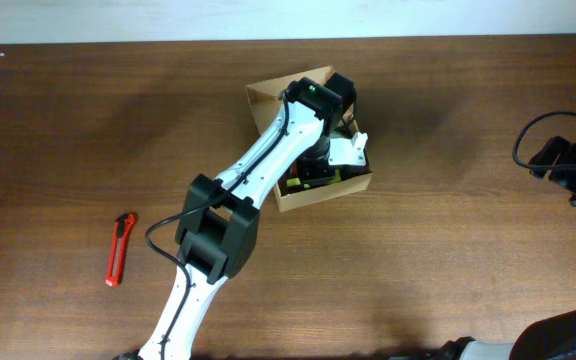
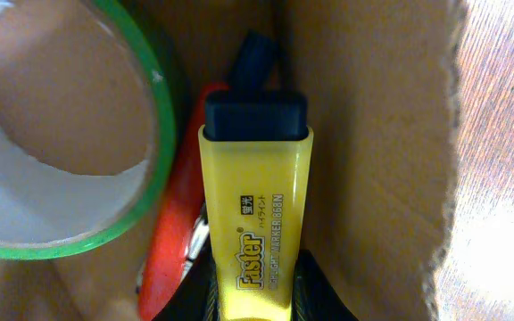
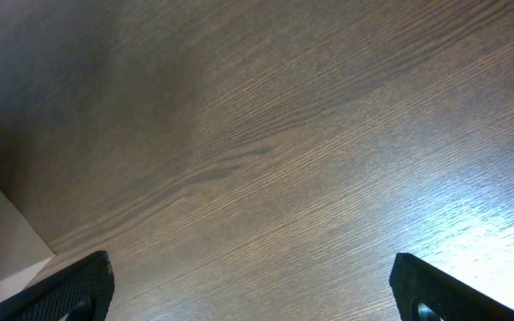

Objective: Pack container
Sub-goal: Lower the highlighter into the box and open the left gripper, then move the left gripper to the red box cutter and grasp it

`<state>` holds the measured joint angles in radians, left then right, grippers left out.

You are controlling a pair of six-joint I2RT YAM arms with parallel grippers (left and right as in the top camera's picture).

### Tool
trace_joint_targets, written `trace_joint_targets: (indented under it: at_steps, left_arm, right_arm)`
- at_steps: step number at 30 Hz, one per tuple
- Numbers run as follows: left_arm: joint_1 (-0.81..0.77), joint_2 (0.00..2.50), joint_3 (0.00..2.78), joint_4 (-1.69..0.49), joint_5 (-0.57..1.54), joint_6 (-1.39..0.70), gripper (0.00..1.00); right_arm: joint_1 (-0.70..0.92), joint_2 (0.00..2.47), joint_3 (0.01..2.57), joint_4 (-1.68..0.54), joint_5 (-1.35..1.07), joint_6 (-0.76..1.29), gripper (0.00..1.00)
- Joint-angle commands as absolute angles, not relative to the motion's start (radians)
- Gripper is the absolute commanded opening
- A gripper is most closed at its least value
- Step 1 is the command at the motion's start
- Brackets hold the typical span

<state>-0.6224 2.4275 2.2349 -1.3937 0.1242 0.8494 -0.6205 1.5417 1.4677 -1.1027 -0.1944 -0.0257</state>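
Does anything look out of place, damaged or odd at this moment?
A red utility knife lies alone on the table, well left of the container, which sits skewed to the table edges. The container's cardboard rim looks ragged beside the yellow highlighter the left end effector holds. Nothing spilled.

The left claw (image 1: 320, 165) dips inside the light-brown rectangular cardboard box (image 1: 268, 98); a red utility knife (image 1: 119, 249) lies well away, lower-left.
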Motion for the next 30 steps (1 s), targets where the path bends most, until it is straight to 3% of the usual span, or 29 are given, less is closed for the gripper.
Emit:
trace_joint_targets:
  at_steps: [1, 4, 5, 6, 7, 8, 15, 21, 25, 30]
  left_arm:
    - [-0.622, 2.439, 2.207, -1.385, 0.142, 0.869, 0.01]
    - [-0.617, 2.439, 2.207, -1.37, 0.123, 0.851, 0.01]
    - [-0.612, 2.439, 2.207, -1.362, 0.123, 0.834, 0.08]
    - [-0.611, 2.439, 2.207, -1.353, 0.11, 0.8, 0.23]
    - [-0.608, 2.438, 2.207, -1.348, 0.104, 0.785, 0.47]
    - [-0.604, 2.434, 2.207, -1.342, 0.1, 0.763, 0.52]
    - [-0.591, 2.312, 2.224, -1.307, 0.009, 0.679, 0.54]
    - [-0.591, 2.167, 2.388, -1.309, -0.052, 0.48, 0.54]
    - [-0.577, 2.054, 2.474, -1.372, -0.362, 0.229, 0.46]
    - [-0.337, 1.828, 2.285, -1.501, -0.375, 0.101, 0.45]
  right_arm:
    - [-0.622, 1.534, 1.462, -1.103, -0.211, -0.017, 0.99]
    - [-0.622, 1.534, 1.462, -1.103, -0.211, -0.017, 0.99]
    - [-0.622, 1.534, 1.462, -1.103, -0.211, -0.017, 0.99]
    - [-0.622, 1.534, 1.462, -1.103, -0.211, -0.017, 0.99]
    - [-0.622, 1.534, 1.462, -1.103, -0.211, -0.017, 0.99]
    - [-0.622, 1.534, 1.462, -1.104, -0.211, -0.017, 0.99]
    - [-0.622, 1.534, 1.462, -1.107, -0.211, -0.017, 0.99]
    - [-0.622, 1.534, 1.462, -1.107, -0.211, -0.017, 0.99]
    - [-0.622, 1.534, 1.462, -1.107, -0.21, -0.017, 0.99]
    - [-0.622, 1.534, 1.462, -1.103, -0.221, -0.017, 0.99]
